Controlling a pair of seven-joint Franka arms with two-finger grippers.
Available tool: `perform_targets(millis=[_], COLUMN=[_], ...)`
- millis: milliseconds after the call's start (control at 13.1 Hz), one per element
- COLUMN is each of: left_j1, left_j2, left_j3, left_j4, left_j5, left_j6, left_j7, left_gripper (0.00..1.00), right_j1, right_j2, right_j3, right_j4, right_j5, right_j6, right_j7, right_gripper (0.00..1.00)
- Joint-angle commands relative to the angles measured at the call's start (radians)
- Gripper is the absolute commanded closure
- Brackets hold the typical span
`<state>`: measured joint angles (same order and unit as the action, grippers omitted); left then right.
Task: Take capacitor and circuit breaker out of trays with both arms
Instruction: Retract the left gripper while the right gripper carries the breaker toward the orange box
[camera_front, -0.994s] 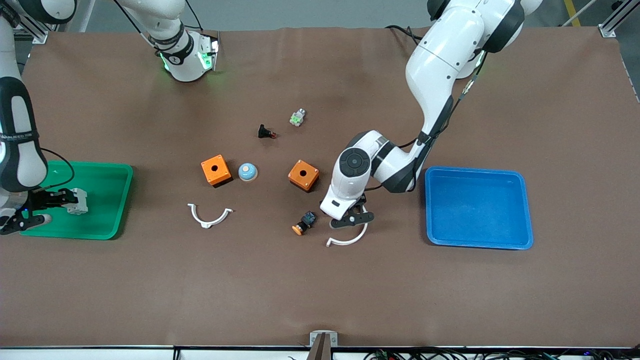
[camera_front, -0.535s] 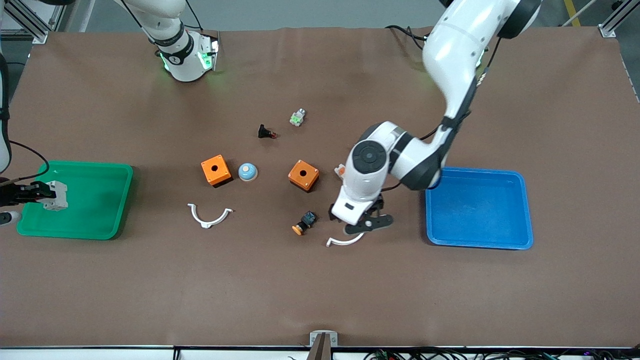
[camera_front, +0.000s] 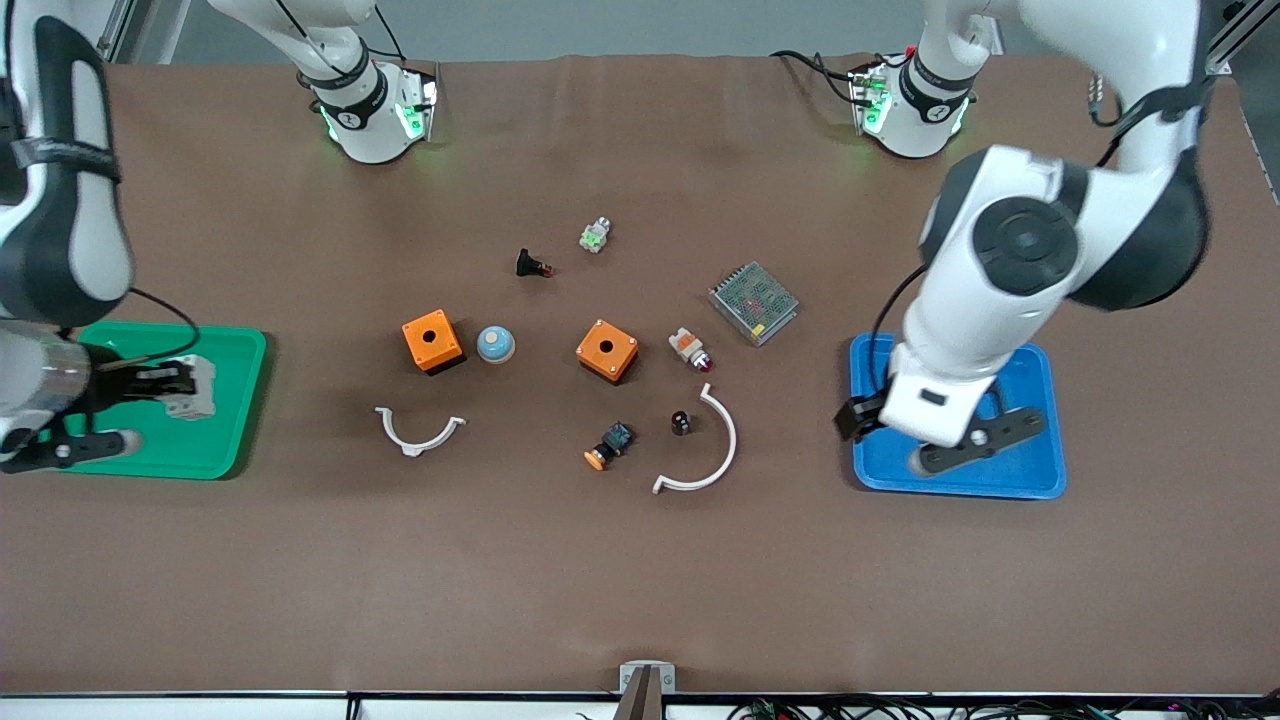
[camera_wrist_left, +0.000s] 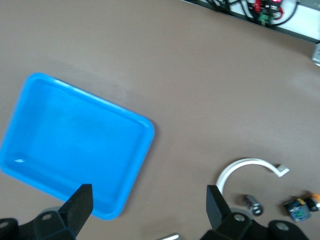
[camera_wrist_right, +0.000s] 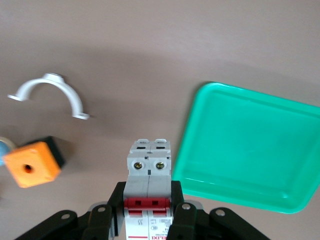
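The breaker (camera_front: 193, 388), a white block with a red lever, is gripped in my right gripper (camera_front: 170, 385) over the green tray (camera_front: 232, 440), near the tray's edge toward the table's middle. The right wrist view shows the fingers (camera_wrist_right: 119, 194) clamped on both sides of the breaker (camera_wrist_right: 149, 172), with the green tray (camera_wrist_right: 250, 150) below. The capacitor (camera_front: 680, 422), a stubby black cylinder, lies on the table inside a white arc clamp (camera_front: 712, 455); it also shows in the left wrist view (camera_wrist_left: 253, 205). My left gripper (camera_front: 975, 440) hangs open and empty over the blue tray (camera_front: 1035, 485).
Two orange boxes (camera_front: 432, 340) (camera_front: 607, 350), a blue dome (camera_front: 495, 343), an orange-capped button (camera_front: 608, 445), an indicator lamp (camera_front: 690, 347), a mesh-topped metal box (camera_front: 753, 302), a black red-tipped part (camera_front: 532, 265), a green-white part (camera_front: 595, 235) and a second white clamp (camera_front: 420, 430) lie mid-table.
My left arm swung from the white arc clamp to over the blue tray, empty, uncovering the capacitor, lamp and metal box. My right gripper shifted the breaker back toward the table's middle over the green tray.
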<state>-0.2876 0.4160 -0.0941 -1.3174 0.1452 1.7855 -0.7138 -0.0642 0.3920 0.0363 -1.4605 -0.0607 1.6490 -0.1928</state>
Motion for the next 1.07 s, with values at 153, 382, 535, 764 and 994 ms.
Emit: perform_targets(millis=[153,382,535,764,994], left_j1=[0.143,0.226,0.219,0.226,0.269], left_j2=[-0.224,-0.321,-0.388,-0.433,-0.462], left_j3=[-0.013,-0.013,0.039,0.099,0.102], left_j4=[-0.042,-0.074,-0.143,-0.186,-0.201], left_j5=[0.005,-0.016,-0.021,-0.047,-0.093], left_j6=[-0.217,-0.276,-0.276,-0.279,-0.276], left_j7=[0.290,0.488,0.548,0.631,0.655], left_gripper=[0.00,0.00,0.00,0.00,0.00], right_j1=[0.200,0.347,0.424,0.458,0.506], right_j2=[-0.021,-0.012,-0.009,0.027,0.086], right_j3=[-0.009,-0.009,-0.009,-0.009,-0.009], right_j4=[-0.046,-0.096,-0.156,-0.185,-0.192], right_j5=[0.139,0.157,0.159,0.203,0.231], right_j6=[0.003,0.099,0.193,0.264,0.337], right_j7=[0.270,0.479,0.567,0.621,0.688], right_gripper=[0.77,0.77,0.77,0.77,0.77])
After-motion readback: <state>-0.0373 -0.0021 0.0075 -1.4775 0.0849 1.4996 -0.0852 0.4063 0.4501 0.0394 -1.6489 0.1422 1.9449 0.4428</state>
